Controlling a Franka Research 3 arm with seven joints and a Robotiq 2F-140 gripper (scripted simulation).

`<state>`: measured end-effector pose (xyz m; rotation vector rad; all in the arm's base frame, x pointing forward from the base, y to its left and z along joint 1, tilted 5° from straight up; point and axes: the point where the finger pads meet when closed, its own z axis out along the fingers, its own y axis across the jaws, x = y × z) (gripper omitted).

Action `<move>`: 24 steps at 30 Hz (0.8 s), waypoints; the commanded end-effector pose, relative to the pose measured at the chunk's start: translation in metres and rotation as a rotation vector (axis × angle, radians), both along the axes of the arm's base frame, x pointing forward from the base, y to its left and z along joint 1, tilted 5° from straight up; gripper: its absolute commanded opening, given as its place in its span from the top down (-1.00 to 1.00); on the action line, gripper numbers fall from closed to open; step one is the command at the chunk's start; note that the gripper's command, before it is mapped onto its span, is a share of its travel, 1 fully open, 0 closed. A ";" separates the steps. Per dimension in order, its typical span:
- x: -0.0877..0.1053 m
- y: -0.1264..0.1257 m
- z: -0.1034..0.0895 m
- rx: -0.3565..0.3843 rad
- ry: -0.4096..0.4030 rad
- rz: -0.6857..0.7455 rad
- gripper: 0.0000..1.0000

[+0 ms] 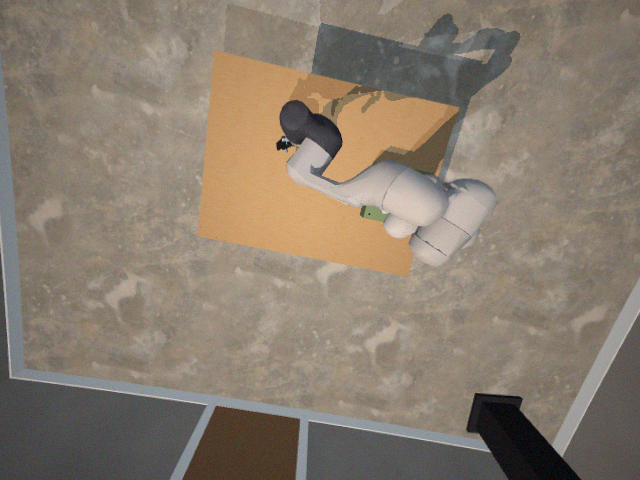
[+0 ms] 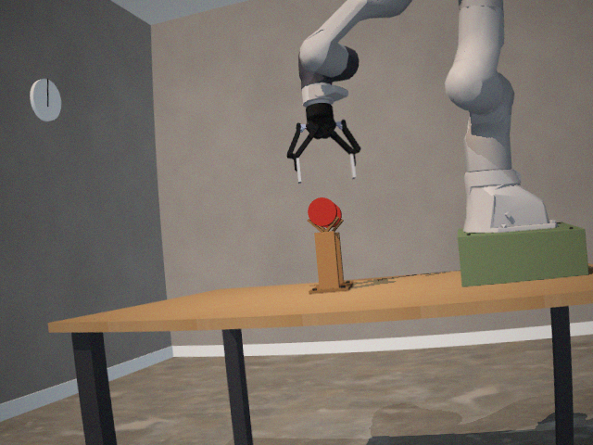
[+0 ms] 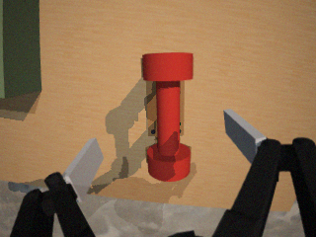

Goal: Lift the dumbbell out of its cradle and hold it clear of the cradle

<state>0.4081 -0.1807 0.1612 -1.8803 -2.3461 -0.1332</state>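
The red dumbbell (image 2: 323, 211) (image 3: 168, 116) lies level in the V-shaped top of a wooden cradle (image 2: 328, 260) (image 3: 183, 114) on the table (image 1: 242, 206) (image 2: 239, 306) (image 3: 247, 59). My gripper (image 2: 326, 178) (image 3: 160, 135) (image 1: 283, 143) is wide open and empty. It points straight down and hangs a short way above the dumbbell, touching nothing. In the wrist view the handle runs up and down between the two finger pads, one finger on each side of it. In the top view the arm hides the dumbbell and the cradle.
The arm's green base block (image 1: 372, 212) (image 2: 522, 256) (image 3: 20, 49) stands at the table's right end. The cradle stands near the table's middle, with tabletop all round it.
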 end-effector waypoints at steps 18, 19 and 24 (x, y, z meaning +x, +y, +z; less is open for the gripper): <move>0.013 -0.004 0.002 -0.074 -0.003 -0.197 -1.00; 0.013 -0.004 0.002 -0.074 -0.003 -0.197 -1.00; 0.013 -0.004 0.002 -0.074 -0.003 -0.197 -1.00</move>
